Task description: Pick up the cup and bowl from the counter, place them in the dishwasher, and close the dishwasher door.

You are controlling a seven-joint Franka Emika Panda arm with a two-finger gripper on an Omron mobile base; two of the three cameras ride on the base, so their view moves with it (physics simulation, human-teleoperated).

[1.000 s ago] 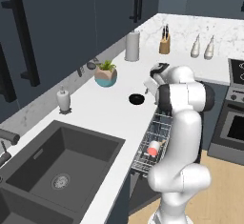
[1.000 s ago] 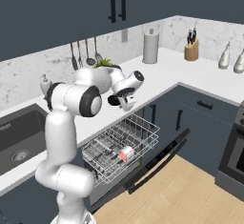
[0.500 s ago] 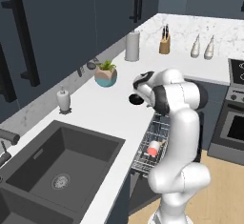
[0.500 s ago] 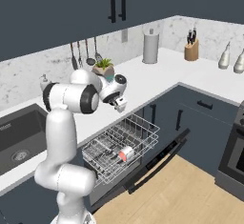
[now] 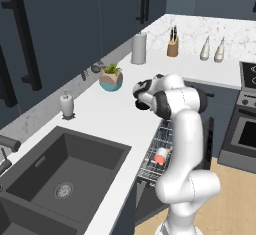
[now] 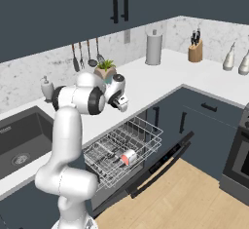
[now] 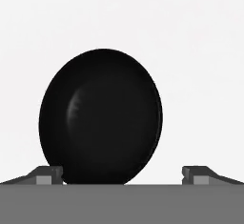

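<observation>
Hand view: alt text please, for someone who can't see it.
A round black bowl sits on the white counter, directly ahead of the open gripper. The left fingertip is at the bowl's lower edge; the right one stands well clear of it.

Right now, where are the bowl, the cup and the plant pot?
bowl [image 7: 101, 117]: hand view, middle of its dark inside.
cup [image 6: 129, 157]: right base view, red side, in the rack.
plant pot [image 5: 111, 81]: left base view, teal wall.
</observation>
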